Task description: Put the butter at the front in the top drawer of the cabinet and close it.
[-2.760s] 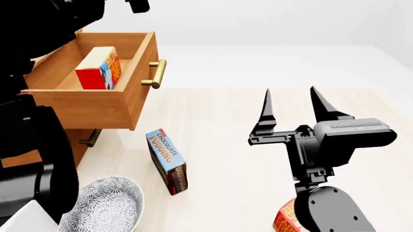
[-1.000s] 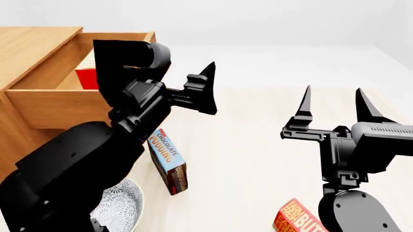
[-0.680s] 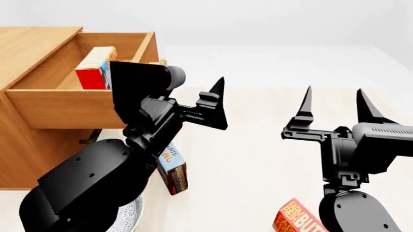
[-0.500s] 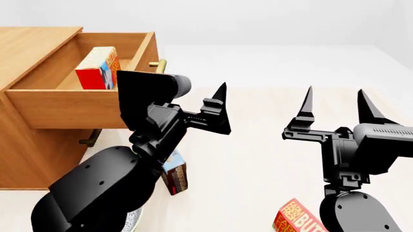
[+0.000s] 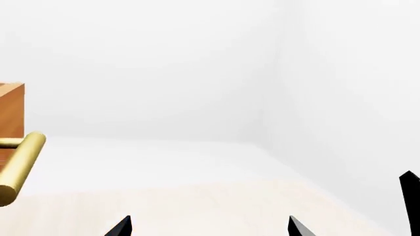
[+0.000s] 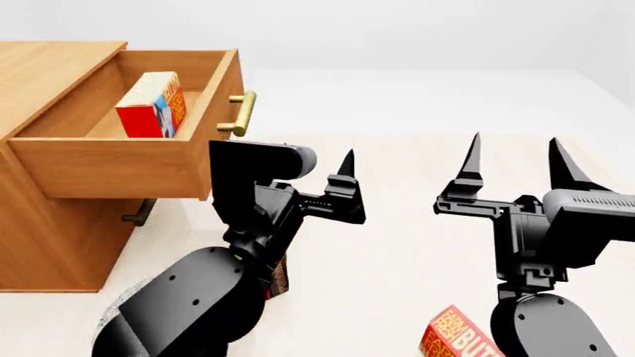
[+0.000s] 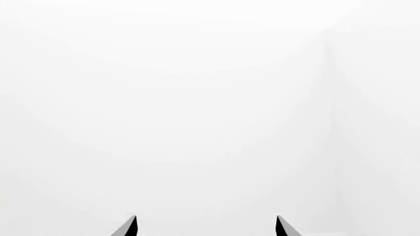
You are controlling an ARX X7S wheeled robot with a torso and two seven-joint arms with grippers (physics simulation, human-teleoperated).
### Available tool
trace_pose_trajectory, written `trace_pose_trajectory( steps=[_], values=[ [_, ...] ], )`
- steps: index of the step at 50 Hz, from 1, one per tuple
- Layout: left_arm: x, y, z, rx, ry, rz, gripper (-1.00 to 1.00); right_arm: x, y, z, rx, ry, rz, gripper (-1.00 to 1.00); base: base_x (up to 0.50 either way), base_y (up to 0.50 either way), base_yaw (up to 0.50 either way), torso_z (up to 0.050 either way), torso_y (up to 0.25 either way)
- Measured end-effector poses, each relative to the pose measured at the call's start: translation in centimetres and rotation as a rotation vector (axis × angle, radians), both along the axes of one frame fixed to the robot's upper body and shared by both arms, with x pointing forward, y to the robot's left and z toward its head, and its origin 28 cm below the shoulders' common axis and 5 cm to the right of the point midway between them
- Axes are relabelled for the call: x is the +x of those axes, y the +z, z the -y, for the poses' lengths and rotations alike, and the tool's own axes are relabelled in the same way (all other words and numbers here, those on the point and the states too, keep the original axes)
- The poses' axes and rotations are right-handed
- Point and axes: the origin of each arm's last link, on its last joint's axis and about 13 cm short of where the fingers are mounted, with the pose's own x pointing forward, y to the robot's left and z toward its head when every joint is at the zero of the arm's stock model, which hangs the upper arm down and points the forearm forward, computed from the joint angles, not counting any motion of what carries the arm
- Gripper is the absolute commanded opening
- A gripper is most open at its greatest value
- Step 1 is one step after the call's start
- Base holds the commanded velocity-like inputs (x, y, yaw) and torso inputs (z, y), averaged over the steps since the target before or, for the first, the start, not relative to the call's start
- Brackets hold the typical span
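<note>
With fingers spread wide and holding nothing, the left gripper (image 6: 343, 195) hangs below and right of the drawer handle (image 6: 238, 113), butter (image 6: 152, 104) still on the floor; a glancing push could skew the drawer (image 6: 129, 160).
</note>
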Motion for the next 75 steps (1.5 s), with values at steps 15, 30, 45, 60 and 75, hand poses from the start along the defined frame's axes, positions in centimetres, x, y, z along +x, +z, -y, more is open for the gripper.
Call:
trace_pose_trajectory(
  steps=[15,30,45,60,75],
  values=[
    [1.0,-0.4,0.6,0.034,0.121,-0.04,1.0,-0.1,0.0,0.0,0.003,0.005,-0.001,1.0,0.0,0.0,0.0,0.0,0.0],
    [2.5,-0.3,0.8,0.052,0.241,-0.072,1.0,0.5,0.1,-0.4,0.002,0.009,-0.004,1.0,0.0,0.0,0.0,0.0,0.0],
    [3.8,-0.2,0.5,0.055,0.327,-0.097,1.0,0.6,0.0,-0.5,0.0,0.011,-0.005,1.0,0.0,0.0,0.0,0.0,0.0],
    [4.6,-0.3,0.3,0.08,0.401,-0.114,1.0,0.4,0.0,-0.3,0.001,0.012,-0.005,1.0,0.0,0.0,0.0,0.0,0.0],
    [5.2,-0.5,0.2,0.121,0.463,-0.113,1.0,0.5,0.0,-0.4,0.002,0.014,-0.006,1.0,0.0,0.0,0.0,0.0,0.0]
  ],
)
